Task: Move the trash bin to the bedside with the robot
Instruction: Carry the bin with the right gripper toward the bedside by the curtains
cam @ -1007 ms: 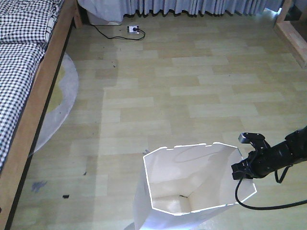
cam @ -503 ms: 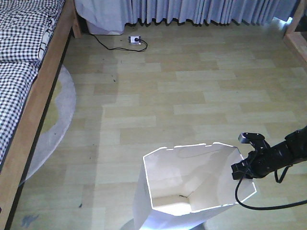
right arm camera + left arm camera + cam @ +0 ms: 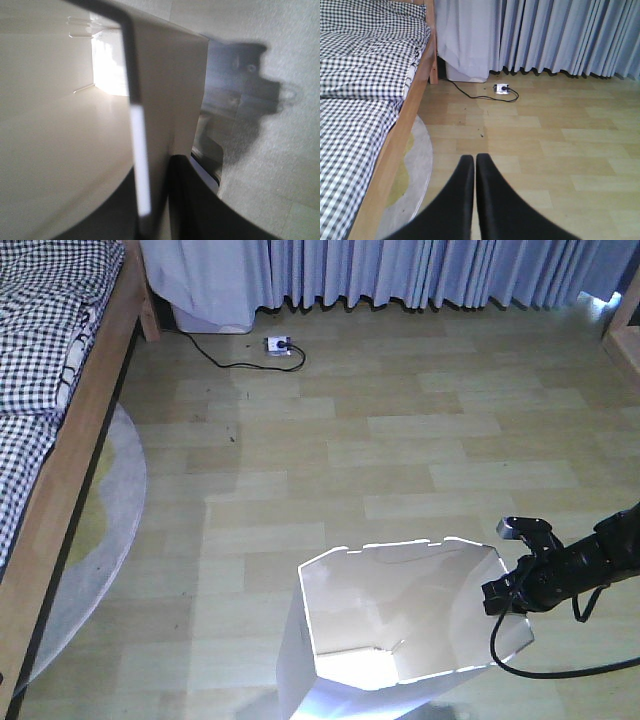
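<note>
The white trash bin (image 3: 400,620) with its faceted rim and cream interior is at the bottom centre of the front view. My right gripper (image 3: 503,598) is shut on the bin's right rim; in the right wrist view its jaws (image 3: 157,200) pinch the thin wall (image 3: 165,100), one finger inside, one outside. The bed (image 3: 60,470), with a light-brown wooden frame and black-and-white checked bedding, runs along the left. My left gripper (image 3: 474,162) is shut and empty, pointing over the floor beside the bed frame (image 3: 395,150).
A round grey-and-yellow rug (image 3: 100,530) lies partly under the bed. Blue-grey curtains (image 3: 420,270) hang along the far wall. A white power strip with a black cable (image 3: 278,343) lies on the wooden floor. A wooden piece (image 3: 625,330) stands at the far right.
The whole view has moved forward: the curtains, power strip and bed have slid down and closer in the frame. The bin and right gripper keep the same place in view.
</note>
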Motion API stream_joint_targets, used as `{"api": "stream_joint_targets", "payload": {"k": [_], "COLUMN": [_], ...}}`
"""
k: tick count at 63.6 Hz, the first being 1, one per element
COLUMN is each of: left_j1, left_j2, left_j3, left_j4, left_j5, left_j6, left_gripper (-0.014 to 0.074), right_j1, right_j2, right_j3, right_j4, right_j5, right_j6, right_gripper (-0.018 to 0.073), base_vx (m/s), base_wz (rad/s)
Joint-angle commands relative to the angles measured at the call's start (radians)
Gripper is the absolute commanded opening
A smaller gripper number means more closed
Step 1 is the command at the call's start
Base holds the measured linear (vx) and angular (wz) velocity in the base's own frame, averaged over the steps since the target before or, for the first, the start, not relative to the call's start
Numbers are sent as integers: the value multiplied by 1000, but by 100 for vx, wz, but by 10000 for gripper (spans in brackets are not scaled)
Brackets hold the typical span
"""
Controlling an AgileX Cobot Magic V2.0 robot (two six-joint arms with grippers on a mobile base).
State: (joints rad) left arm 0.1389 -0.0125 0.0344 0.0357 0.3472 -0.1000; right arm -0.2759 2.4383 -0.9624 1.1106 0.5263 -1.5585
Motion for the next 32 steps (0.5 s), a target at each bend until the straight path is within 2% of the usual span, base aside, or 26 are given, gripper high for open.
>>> {"api": "stream_joint_targets", "payload": {"k": [1, 32], "left_j1": [-3, -3], "left_j2": [-14, -14], "left_j3": [3, 3], "left_j4": [-2, -2], "left_j5": [-66, -66], "left_j6": [-4, -4], "left_gripper": [-6, -6], "right_j1": [-2, -2], "right_j2": [-74, -74], "right_j3": [-6, -6], "right_j4": [38, 38], "right_j5": [210, 210], "right_j6": [5, 5], "right_gripper": [-5, -5], "base_vx": [35, 33], "base_wz": [-4, 1]}}
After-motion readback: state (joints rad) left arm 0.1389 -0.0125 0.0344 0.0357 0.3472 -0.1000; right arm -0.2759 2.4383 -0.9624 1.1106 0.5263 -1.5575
